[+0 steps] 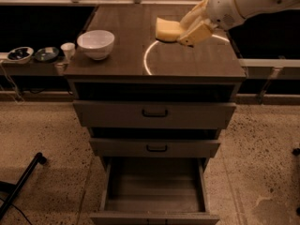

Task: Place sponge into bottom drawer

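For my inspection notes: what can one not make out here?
1. Camera view: the gripper, above the wooden cabinet top, covers the right end of the small pale yellow soft sponge it holds.
2. Camera view: the picture's lower edge cuts off the front of the open grey-brown wooden bottom drawer.
3. Camera view: the contents of the small dark dishes at left are too small.

pale yellow sponge hangs tilted above the cabinet top, seemingly pinched at its right end by the gripper; bottom drawer stands pulled open.
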Controlling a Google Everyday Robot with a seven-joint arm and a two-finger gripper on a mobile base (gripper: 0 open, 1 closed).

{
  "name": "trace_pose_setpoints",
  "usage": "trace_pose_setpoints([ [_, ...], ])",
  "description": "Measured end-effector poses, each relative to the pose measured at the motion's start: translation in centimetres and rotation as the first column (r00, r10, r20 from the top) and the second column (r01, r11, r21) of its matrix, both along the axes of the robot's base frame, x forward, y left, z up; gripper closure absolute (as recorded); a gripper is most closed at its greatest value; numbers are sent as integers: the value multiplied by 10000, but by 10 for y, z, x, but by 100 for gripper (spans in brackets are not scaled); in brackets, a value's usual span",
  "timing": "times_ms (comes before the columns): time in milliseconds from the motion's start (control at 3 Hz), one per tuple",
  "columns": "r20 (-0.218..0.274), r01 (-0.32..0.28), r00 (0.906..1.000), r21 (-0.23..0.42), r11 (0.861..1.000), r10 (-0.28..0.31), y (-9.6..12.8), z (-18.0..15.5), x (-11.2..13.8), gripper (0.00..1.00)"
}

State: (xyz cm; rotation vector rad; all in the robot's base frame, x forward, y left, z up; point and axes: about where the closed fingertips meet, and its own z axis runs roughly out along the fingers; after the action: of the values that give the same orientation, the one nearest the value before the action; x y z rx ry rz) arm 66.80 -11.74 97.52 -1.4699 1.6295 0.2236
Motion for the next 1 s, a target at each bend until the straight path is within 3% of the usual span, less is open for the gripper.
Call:
trace_pose_setpoints([
  [333, -404, 373, 9985, -226, 9990, -382, -30, -23, -23, 100],
  [667, -670, 350, 9971, -196, 9992, -363, -23, -38, -15, 100],
  [1000, -744, 168, 9971, 214, 9996, -151, -19, -82, -15, 100],
])
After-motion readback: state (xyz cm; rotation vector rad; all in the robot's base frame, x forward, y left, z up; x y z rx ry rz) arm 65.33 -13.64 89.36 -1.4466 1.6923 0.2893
